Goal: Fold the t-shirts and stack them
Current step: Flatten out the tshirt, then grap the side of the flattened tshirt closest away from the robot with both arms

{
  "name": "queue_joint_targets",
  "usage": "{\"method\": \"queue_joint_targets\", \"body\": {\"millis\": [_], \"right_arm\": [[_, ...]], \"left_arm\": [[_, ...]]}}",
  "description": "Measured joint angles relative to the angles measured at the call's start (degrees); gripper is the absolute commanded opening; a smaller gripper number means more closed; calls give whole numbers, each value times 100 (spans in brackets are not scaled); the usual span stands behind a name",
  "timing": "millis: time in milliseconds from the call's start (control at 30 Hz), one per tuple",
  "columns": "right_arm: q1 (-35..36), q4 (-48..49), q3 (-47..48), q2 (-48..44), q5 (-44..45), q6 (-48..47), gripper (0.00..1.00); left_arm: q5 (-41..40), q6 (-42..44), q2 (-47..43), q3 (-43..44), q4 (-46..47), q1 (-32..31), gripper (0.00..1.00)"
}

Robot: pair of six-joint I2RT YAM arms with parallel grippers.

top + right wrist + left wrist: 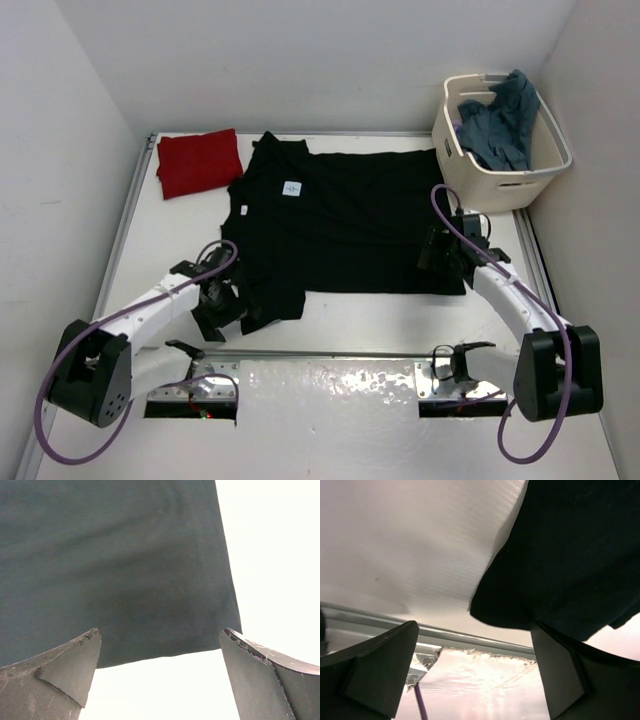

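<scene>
Taking the top view as your dial, the black t-shirt [350,220] lies spread flat across the middle of the table [380,312], its collar toward 10 o'clock and a small white label [292,187] just inside the neck. Your left gripper [222,305] sits at about 7 o'clock, at the shirt's near sleeve. Its jaws stand wide apart and hold nothing. In its wrist view the dark sleeve edge [520,605] dips toward the gap, close above the right-hand one of its fingers [570,680]; you cannot tell whether cloth and finger touch. Your right gripper [443,250] is at about 4 o'clock, at the near corner of the hem, and its jaws are also spread wide with nothing between them. In its own view the hem corner [220,630] lies just ahead of the fingers [60,675], on bare table. The red t-shirt [198,162] lies folded at 10 o'clock, just beside the black shirt's collar. At 2 o'clock stands the cream tub [520,180], with the blue-grey t-shirt [505,120] bundled inside and rising above its rim.
</scene>
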Motion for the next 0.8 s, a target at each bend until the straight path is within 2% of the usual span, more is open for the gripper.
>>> {"method": "queue_joint_targets", "body": {"millis": [200, 333, 367, 500, 533, 567, 800], "right_arm": [[-201, -101, -26, 4, 181, 52, 99], [-271, -109, -103, 4, 267, 72, 99], [-271, -125, -114, 4, 273, 72, 99], [-354, -144, -203, 4, 289, 74, 99], [-415, -140, -243, 4, 267, 74, 99], [-494, -138, -304, 4, 192, 72, 99], [-1143, 125, -654, 164, -339, 125, 99]], "left_arm": [[212, -37, 529, -216, 448, -74, 76], [262, -26, 800, -155, 387, -125, 58], [258, -15, 894, -118, 356, -140, 47], [420, 33, 1156, 0, 483, -155, 19], [490, 72, 1226, 28, 546, -168, 6], [560, 94, 1314, 85, 597, -177, 0], [702, 437, 1661, 302, 601, -190, 0]]}}
